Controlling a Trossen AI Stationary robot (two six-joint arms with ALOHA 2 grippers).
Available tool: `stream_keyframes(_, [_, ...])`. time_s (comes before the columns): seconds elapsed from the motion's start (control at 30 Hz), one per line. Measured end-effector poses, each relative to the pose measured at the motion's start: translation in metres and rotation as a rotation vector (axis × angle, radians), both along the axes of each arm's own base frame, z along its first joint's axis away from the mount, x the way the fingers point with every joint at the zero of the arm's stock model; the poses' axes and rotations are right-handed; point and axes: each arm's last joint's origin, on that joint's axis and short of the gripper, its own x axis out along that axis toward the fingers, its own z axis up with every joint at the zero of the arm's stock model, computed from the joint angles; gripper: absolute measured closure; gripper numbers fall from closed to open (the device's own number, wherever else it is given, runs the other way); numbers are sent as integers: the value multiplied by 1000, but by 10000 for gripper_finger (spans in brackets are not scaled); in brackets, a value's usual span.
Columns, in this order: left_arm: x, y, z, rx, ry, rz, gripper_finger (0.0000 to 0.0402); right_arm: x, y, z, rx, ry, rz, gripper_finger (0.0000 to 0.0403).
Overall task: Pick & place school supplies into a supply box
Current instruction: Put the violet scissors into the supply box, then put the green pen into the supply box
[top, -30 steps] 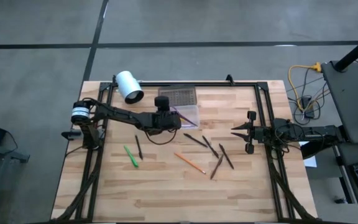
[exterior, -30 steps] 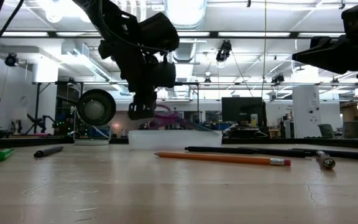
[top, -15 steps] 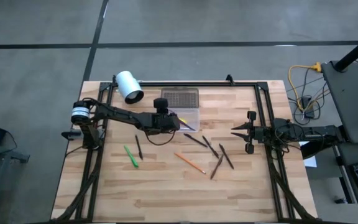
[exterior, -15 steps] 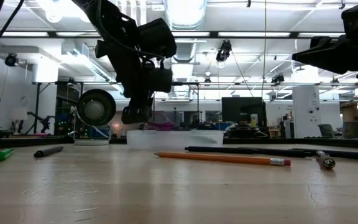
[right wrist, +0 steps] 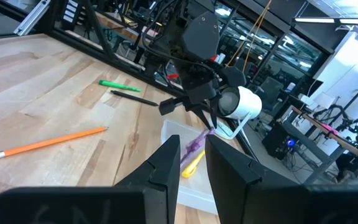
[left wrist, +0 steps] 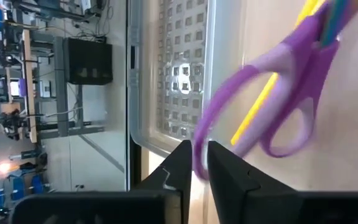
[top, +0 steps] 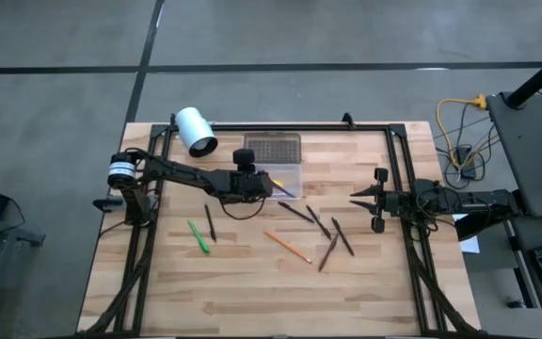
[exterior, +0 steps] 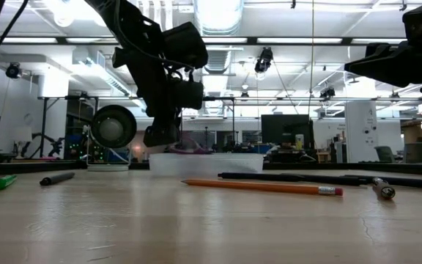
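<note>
The clear supply box [top: 290, 175] stands at the table's far middle, its grey dotted lid [top: 273, 148] beyond it. My left gripper [top: 257, 182] hangs over the box's left end, starting to open on the purple scissors [left wrist: 291, 81]. A yellow pencil [left wrist: 272, 87] lies in the box under them. On the bare table lie a green pen [top: 198, 237], a dark pen [top: 210, 223], an orange pencil [top: 287, 246] and several dark pens [top: 320, 222]. My right gripper [top: 354, 200] waits partly open at the right side, above the table. My left gripper has one purple handle loop [left wrist: 199, 148] of the scissors between its two opening fingers. It comes from above and from the table's left, slanting down. The scissors reach away from the fingers into the box [exterior: 207, 163], handles at rim height [exterior: 185, 150]. Whether the blade end rests on the floor is hidden.
A white cylinder [top: 196, 130] lies at the far left corner beside the left arm's base. Black frame rails [top: 398, 160] run along the far, left and right edges. The near half of the table [top: 252, 292] is bare wood.
My left gripper has come down a little toward the box and begun to open. The scissors, earlier tilted well above the box rim, have sunk to rim level inside the box. Most of this happened in the first half second.
</note>
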Motion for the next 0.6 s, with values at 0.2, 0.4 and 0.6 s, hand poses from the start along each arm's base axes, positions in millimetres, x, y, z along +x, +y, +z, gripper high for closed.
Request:
stream_keyframes(0.2, [0,0,0,0,0,0,350,0,0,0,0,0,0,335])
stream_keyframes(0.4, [1,-1,2,1,-7,-2,348,0,0,0,0,0,0,335])
stream_keyframes(0.6, [6,-9,7,-36,-7,-68,348,0,0,0,0,0,0,335])
